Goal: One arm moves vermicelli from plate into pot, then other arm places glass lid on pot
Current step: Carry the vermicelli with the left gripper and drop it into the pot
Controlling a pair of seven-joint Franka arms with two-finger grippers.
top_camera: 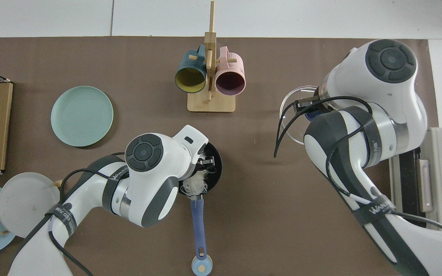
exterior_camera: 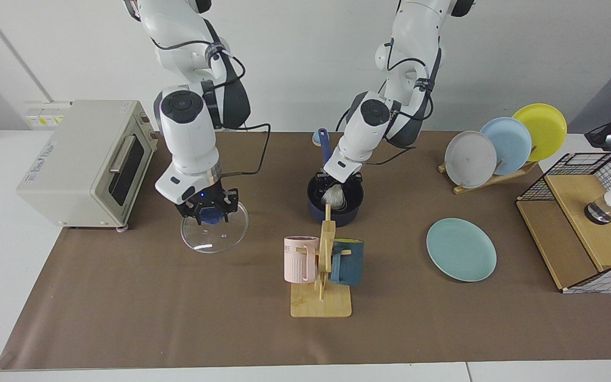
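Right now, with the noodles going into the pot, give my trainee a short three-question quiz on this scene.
1. True or false: the green plate still has noodles on it.
2. Which gripper holds the glass lid: A) left gripper, B) right gripper, C) neither?
3. Fill in: the noodles hang from the left gripper over the ____.

Key
1. False: the plate is bare.
2. B: the right gripper grips the lid's blue knob, with the lid off the table.
3. pot, the dark one with the long blue handle.
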